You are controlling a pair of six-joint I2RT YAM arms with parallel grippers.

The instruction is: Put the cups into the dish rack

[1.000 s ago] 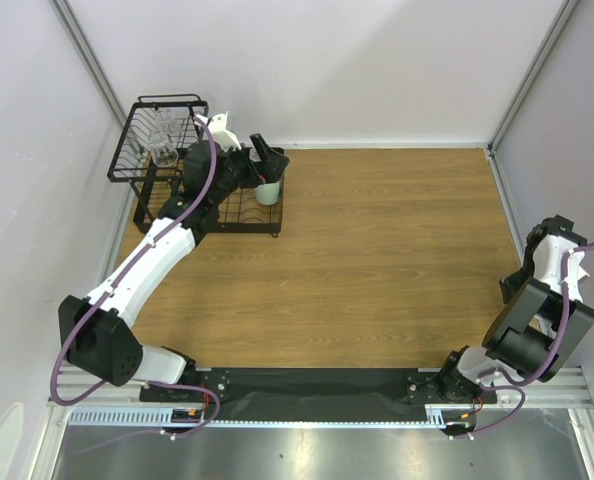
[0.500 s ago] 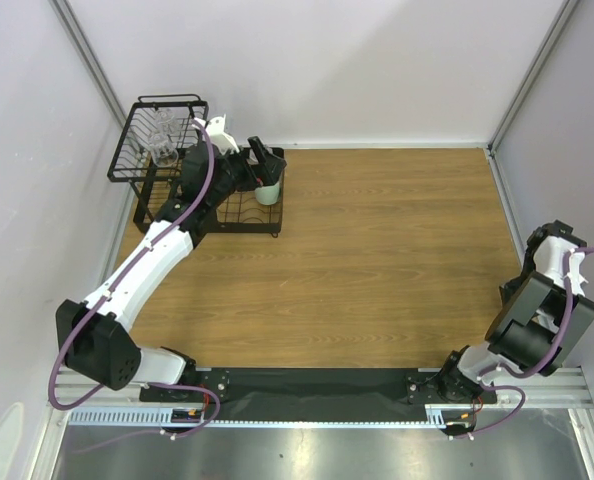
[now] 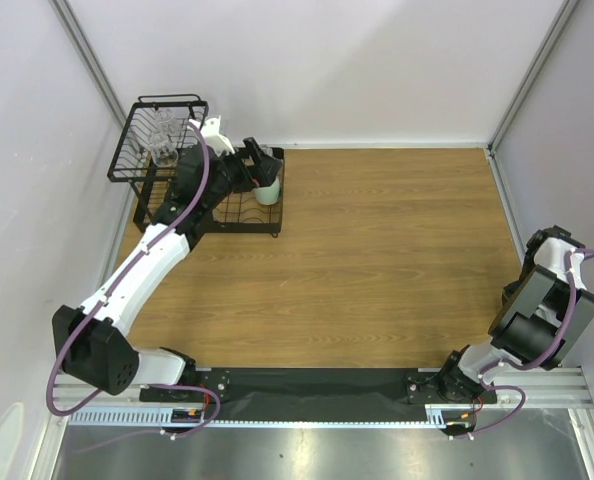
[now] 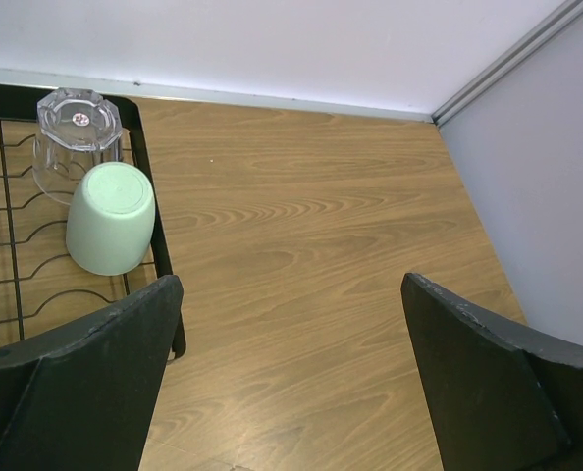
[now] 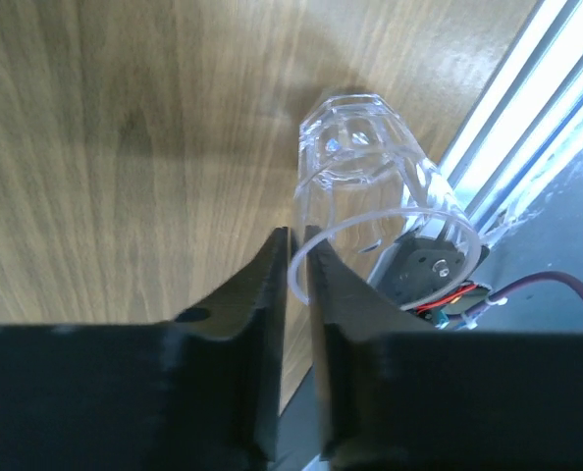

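My right gripper point(image 5: 296, 240) is shut on the rim wall of a clear glass cup point(image 5: 370, 167), one finger inside and one outside, at the table's near right edge. In the left wrist view a pale mint-green cup point(image 4: 110, 218) and a clear glass cup point(image 4: 79, 132) stand upside down in the low tray of the black wire dish rack point(image 4: 137, 137). My left gripper point(image 4: 291, 373) hangs open over that tray, holding nothing. From above, the left gripper point(image 3: 262, 165) hovers by the mint cup point(image 3: 267, 192), and another clear cup point(image 3: 164, 145) sits in the rack's raised basket point(image 3: 127, 150).
The rack fills the far left corner against grey walls point(image 3: 377, 60). A metal rail point(image 5: 527, 128) and red wiring point(image 5: 556, 285) run just past the table edge beside the held cup. Bare wooden tabletop point(image 3: 377, 240) lies between the two arms.
My right gripper has closed onto the clear cup's rim, and the right arm has drawn nearer the front edge. The left arm has shifted slightly back over the rack, still open.
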